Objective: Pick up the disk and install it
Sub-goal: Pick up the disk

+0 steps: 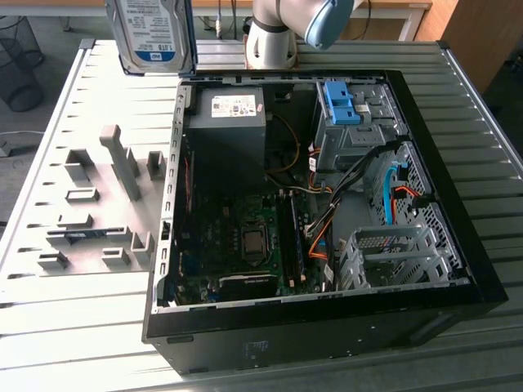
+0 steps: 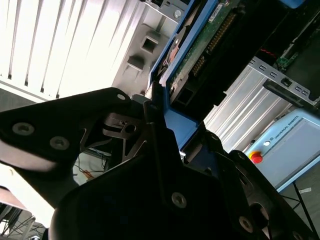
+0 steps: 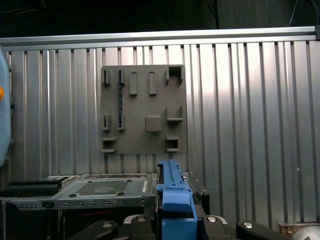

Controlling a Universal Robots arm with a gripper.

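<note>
Even daylight, apparently from the exterior view's left, whitens the ribbed table (image 1: 49,327); the computer case (image 1: 327,335) interior lies shadowed. Glare streaks the second wrist view.

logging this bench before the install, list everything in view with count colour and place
disk: one, silver with blue-and-white label and blue rails, held in the air outside the case
computer case: one, black, open, on the table
power supply: one, grey with white sticker, inside the case
bracket: one, blue, atop a metal cage in the case
motherboard: one, dark, case floor
fixture plate: one, grey, on the table, at the exterior view's left of the case
table: one, silver, slatted
arm: one, silver with pale blue cap, behind the case
gripper: one, black, shut on the disk
</note>
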